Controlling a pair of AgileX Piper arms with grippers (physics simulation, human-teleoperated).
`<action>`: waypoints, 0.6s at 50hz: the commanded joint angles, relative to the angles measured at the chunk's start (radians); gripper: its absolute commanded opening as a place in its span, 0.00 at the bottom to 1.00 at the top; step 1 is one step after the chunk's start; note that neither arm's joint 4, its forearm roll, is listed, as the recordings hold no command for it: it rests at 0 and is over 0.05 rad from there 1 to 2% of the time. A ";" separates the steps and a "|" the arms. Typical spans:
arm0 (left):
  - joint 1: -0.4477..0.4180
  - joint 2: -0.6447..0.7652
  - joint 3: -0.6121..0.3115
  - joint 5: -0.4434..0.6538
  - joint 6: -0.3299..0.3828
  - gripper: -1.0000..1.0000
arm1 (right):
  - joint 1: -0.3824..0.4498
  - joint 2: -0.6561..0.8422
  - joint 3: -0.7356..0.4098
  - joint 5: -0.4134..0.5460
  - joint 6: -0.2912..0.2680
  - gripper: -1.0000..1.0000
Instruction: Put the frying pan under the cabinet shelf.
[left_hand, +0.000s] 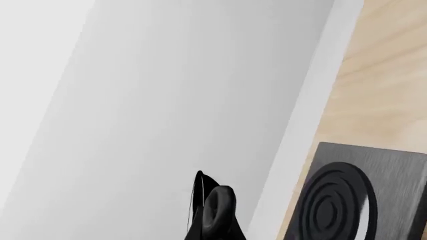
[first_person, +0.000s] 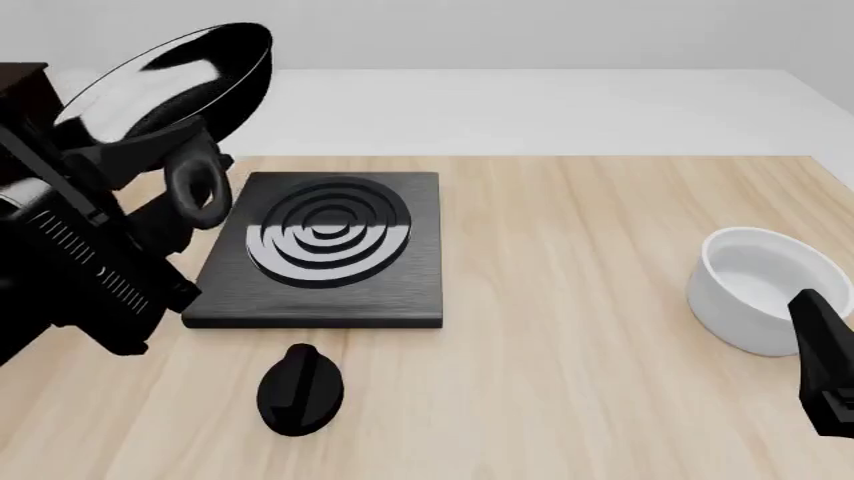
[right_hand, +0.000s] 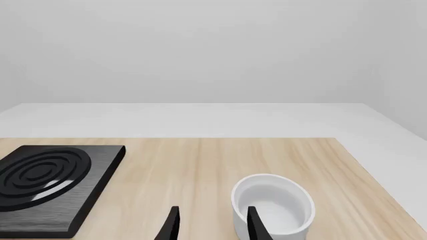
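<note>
From the front view I recorded the frying pan (first_person: 167, 85) held aloft at the far left of the scene, well above the surface (first_person: 574, 300), tilted steeply so that its glossy inner base faced the camera. Its long black handle ran down toward the left hand (first_person: 147, 165), and the loop end (first_person: 198, 190) hung just left of the stove plate (first_person: 327, 250). The left hand appeared clenched on the handle, though the dark arm hid the fingers themselves. In the left wrist view I could make out only the handle's loop (left_hand: 219, 207) and the dark edge of the pan just behind it against a pale background, with a corner of the stove plate (left_hand: 347, 200) beyond it. A sliver of the dark cabinet shelf (first_person: 20, 85) showed at the far left edge of the front view, mostly hidden behind the arm and pan; I could not tell the pan's exact relation to it. The stove plate lay flat on the left half of the surface, with a black knob (first_person: 300, 388) just near of it. The white bowl (first_person: 761, 290) sat upright at the right. The right hand (right_hand: 210, 227) hovered near of the bowl, fingers (right_hand: 253, 222) parted and holding nothing.
</note>
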 joint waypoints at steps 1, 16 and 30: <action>0.052 0.018 0.049 -0.087 -0.064 0.00 | 0.000 0.000 0.000 0.000 0.000 1.00; 0.111 0.212 0.065 -0.238 -0.119 0.00 | 0.000 0.000 0.000 0.000 0.000 1.00; 0.204 0.285 0.118 -0.335 -0.173 0.00 | 0.000 0.000 0.000 0.000 0.000 1.00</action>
